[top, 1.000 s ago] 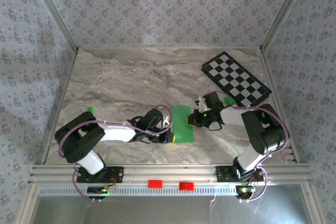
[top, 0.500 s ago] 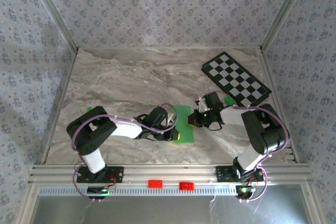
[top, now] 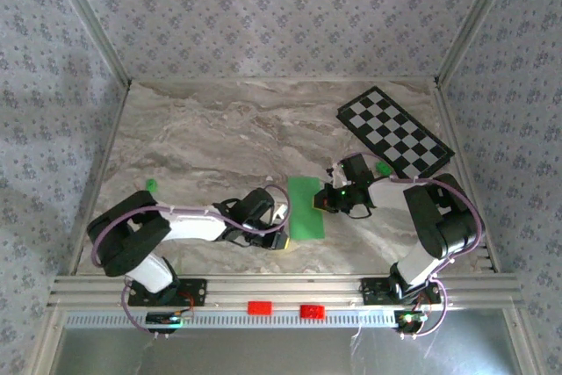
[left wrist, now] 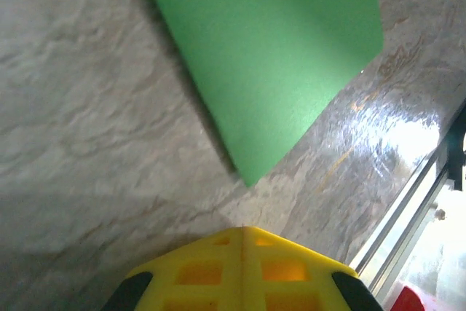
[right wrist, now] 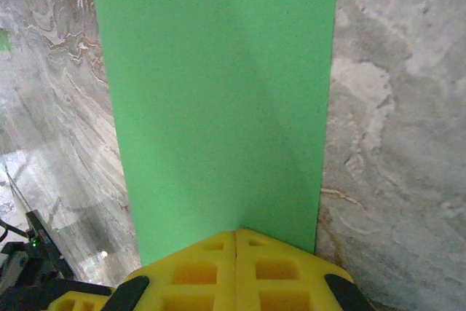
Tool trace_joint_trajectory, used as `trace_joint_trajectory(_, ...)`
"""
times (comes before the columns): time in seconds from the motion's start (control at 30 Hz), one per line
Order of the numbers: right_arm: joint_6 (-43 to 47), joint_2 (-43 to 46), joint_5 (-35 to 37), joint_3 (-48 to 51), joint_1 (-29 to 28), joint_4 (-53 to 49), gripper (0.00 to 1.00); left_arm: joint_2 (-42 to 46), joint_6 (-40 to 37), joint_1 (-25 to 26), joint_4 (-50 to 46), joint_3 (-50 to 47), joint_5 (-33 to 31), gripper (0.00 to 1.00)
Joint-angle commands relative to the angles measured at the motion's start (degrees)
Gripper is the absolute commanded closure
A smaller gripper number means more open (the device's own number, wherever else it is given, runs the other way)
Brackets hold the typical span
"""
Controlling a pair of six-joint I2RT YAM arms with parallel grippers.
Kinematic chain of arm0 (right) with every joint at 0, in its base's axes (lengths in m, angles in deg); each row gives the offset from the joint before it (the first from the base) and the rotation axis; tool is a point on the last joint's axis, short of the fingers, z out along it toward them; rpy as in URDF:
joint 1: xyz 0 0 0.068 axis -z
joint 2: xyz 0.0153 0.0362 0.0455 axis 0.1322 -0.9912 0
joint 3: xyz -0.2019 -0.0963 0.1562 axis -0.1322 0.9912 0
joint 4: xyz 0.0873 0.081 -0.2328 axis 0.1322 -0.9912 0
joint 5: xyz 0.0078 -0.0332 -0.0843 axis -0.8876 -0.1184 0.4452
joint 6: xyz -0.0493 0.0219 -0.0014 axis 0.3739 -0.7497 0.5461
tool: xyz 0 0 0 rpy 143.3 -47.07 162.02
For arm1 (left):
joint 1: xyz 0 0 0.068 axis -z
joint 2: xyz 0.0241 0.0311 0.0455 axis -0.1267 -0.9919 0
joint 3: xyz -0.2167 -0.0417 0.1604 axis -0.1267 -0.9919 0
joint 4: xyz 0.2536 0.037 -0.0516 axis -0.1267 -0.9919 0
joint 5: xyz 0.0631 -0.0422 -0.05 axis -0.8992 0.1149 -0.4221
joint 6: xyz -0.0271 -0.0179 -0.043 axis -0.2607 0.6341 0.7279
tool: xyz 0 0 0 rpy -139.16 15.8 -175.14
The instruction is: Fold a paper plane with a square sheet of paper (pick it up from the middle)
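Surface: grey-veined marble table (top: pixel 202 138), glossy toward near rail (top: pixel 281 289).
Room: patterned wallpaper walls (top: pixel 263 15) on three sides; checkered board (top: pixel 395 132) at far right.
Sheet of paper (top: pixel 305 208): flat, near centre, between grippers.
Left gripper (top: pixel 282 241): pads pressed together, just off sheet's near corner, apart from it.
Right gripper (top: pixel 320 204): pressed together at sheet's right edge.

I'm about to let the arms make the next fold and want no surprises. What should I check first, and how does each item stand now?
1. Green paper lies flat on the table as a narrow rectangle: ok.
2. Left jaws are shut and sit off the paper, beside its near corner: ok.
3. Right jaws are shut, with their tips at the paper's right edge: ok.
4. Right jaws are actually pressing the paper down: cannot tell.
5. Folded layers line up edge to edge: cannot tell.
6. Checkered board is well apart from the paper: ok.
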Motion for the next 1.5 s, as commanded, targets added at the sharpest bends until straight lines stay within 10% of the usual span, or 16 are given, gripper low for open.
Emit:
trace_joint_trajectory(0.0,0.2,-3.1,11.5,3.4,0.5,-9.1,1.00,3.5,-0.6,-0.9,-1.4,2.2,-2.1,0.97)
trace_joint_trajectory(0.57,0.2,-2.6,11.2,3.6,0.5,-9.0,1.00,-14.7,6.7,-9.1,13.8,9.0,8.5,0.95)
trace_joint_trajectory(1.47,0.3,-3.2,11.4,3.3,0.4,-9.1,1.00,-21.6,5.4,-14.7,-1.5,23.3,4.5,0.93)
